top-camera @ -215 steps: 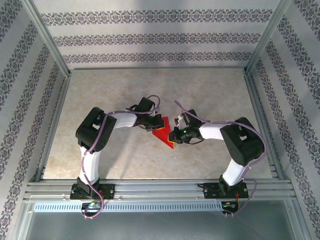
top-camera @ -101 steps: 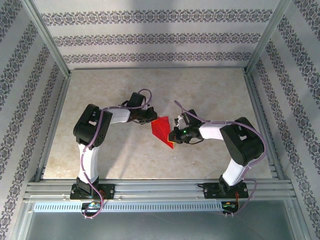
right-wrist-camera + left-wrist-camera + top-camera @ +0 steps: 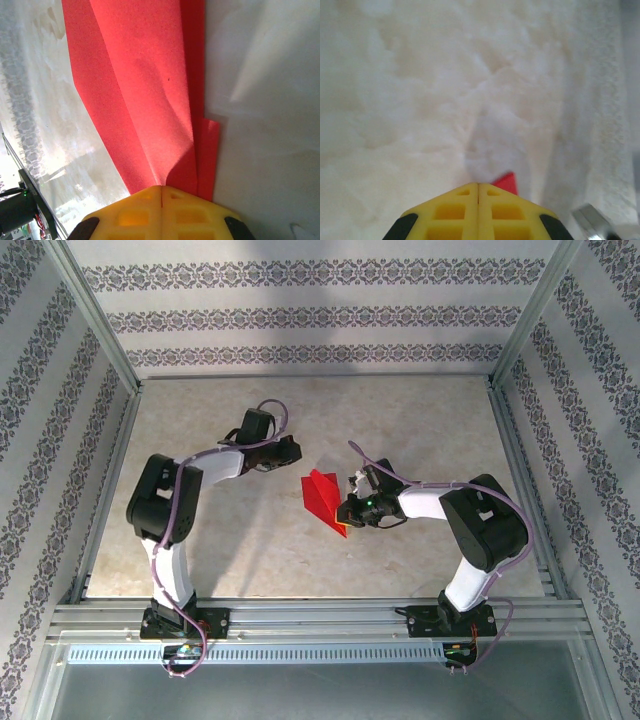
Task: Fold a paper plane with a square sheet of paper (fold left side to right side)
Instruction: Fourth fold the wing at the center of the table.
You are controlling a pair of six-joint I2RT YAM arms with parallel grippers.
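Where the top view gives the paper plane [image 3: 320, 496] as a pointed red shape lying mid-tabletop [image 3: 430, 420], the right wrist view brings out its layered folds and a stepped edge. There the right gripper [image 3: 161, 192] is pinched on the paper. Seen from above, that arm reaches in from the right, elbow bent. The left gripper [image 3: 292, 452], fingers pressed together and empty, is apart from the plane at upper left, its arm arched.
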